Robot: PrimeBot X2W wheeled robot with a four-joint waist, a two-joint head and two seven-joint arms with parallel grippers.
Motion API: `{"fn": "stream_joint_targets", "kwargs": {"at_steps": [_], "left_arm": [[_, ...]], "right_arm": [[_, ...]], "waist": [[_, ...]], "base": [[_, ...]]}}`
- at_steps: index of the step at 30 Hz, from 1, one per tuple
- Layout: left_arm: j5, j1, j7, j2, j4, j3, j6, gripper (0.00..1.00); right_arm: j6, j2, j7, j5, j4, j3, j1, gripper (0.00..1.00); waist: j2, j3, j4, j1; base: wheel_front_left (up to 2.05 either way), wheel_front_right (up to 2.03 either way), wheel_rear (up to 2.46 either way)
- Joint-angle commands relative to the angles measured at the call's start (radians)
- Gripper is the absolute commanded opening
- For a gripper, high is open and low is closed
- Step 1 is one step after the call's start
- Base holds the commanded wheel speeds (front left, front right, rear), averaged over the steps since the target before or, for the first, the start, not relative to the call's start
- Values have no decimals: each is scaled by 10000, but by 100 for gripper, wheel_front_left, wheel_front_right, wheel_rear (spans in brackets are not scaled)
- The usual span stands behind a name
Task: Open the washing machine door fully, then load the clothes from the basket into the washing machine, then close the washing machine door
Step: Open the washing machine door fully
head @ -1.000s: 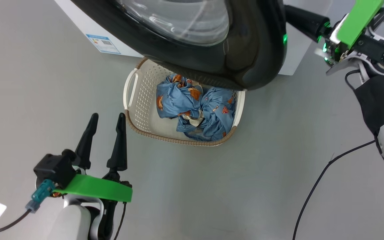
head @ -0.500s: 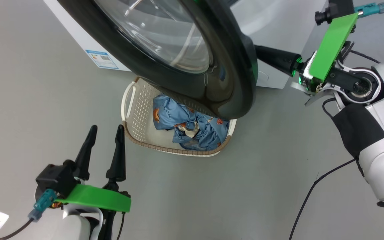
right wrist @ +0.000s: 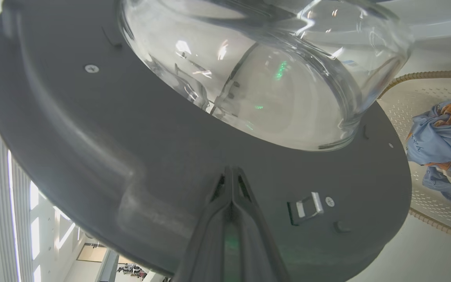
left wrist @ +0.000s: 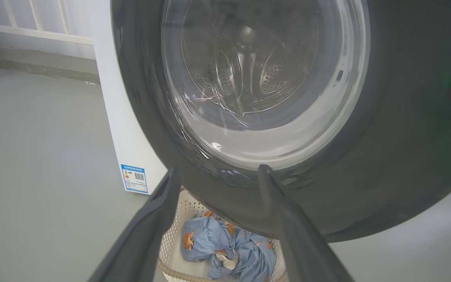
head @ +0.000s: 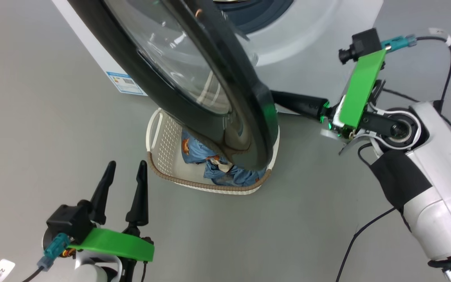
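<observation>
Washing machine door (head: 178,78): part-way open, swung out from the washing machine (head: 319,35). It hangs over the basket (head: 163,172) and covers most of it from above.

Right end effector (head: 278,97): fingers pressed flat together, gripping nothing. The tips are against the door's grey inner face, just beside the metal latch (right wrist: 305,207). This looks like a push, not a grasp.

Left end effector (head: 127,166): fingers spread wide and empty. It hovers well above the floor (head: 33,137), apart from the basket on its left side and pointing toward the door.

Clothes (left wrist: 229,250): a bunched blue heap in the basket, which stands on the floor close in front of the machine.

Handling, my judgement:
- The door is rigid and probably weighty, and swings on its hinge.
- Its glossy black outer rim looks slippery, and the glass bowl (right wrist: 257,78) is the part to keep off.
- The matte inner face near the latch edge looks the best spot, far from the hinge and giving easy leverage.
- The door needs to swing further before the basket is reachable.
- The clothes are soft, light and crumpled. A pinch on a raised fold at the top of the heap should lift them, though trailing ends may snag the rim.
- The basket looks light and could skid if nudged.
</observation>
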Motion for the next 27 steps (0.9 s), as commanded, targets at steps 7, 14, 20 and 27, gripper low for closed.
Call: {"fn": "stream_joint_targets", "kwargs": {"at_steps": [7,14,20,27], "left_arm": [[47,209,-65,256,-161,347,-27,100],[12,352,-65,256,-174,335,-27,100],[-26,428,-65,256,-191,348,-27,100],[-26,446,-65,256,-185,393,-27,100]], "right_arm": [[16,478,165,73,-617,301,579,0],[16,666,278,92,-808,429,833,0],[16,825,406,94,-936,550,983,0],[16,1047,517,42,-1061,747,1134,0]], "waist": [[0,-302,209,0],[0,-475,431,0],[0,-527,646,0],[0,-553,842,0]], "base": [[0,0,0],[0,0,0],[0,0,0],[0,0,0]]}}
